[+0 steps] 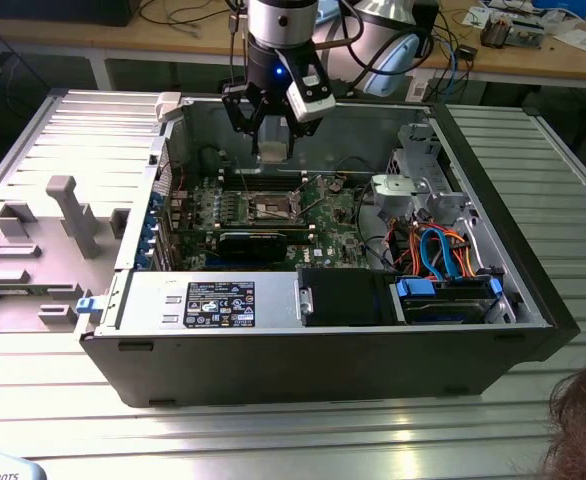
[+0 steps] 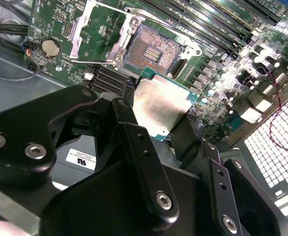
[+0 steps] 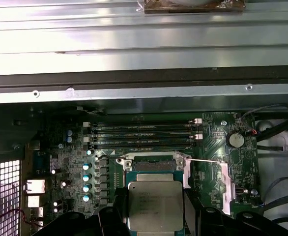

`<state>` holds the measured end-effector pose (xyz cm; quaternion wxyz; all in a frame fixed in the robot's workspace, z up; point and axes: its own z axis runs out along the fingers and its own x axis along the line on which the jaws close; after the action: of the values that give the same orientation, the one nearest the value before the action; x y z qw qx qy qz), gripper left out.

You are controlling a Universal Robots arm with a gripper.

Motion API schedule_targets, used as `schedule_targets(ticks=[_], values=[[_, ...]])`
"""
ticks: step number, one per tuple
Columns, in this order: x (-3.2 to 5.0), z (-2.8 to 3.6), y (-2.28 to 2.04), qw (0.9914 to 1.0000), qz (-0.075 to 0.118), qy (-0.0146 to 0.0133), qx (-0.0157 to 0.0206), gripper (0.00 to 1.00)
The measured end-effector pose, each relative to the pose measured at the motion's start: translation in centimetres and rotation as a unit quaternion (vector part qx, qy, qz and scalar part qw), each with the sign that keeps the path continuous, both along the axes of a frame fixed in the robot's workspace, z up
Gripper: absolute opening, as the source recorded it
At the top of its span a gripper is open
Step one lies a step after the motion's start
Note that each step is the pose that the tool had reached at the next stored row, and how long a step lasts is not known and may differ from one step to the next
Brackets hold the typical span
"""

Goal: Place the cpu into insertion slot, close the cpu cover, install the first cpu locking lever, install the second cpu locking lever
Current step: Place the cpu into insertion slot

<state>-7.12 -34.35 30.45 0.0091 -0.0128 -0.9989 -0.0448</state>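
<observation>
The cpu (image 2: 161, 105) is grasped by the end effector (image 1: 272, 138) in the upper centre of the exterior view. It is held clear of the uncovered insertion slot (image 2: 153, 51), and the cpu cover (image 2: 125, 39) is seen swung open.

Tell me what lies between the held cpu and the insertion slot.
In the second wrist view nothing lies between them: the cpu, clamped in the gripper, hangs clear of the open insertion slot, and the cpu cover is swung aside.

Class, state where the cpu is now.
In the second wrist view, the cpu is gripped in the hand, above the green board, near the insertion slot.
</observation>
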Motion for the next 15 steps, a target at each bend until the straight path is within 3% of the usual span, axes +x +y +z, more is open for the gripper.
schedule_targets(ticks=[15], values=[[-0.07, -0.29, 0.0, 1.0, 0.0, 0.0, 0.0, 0.54]])
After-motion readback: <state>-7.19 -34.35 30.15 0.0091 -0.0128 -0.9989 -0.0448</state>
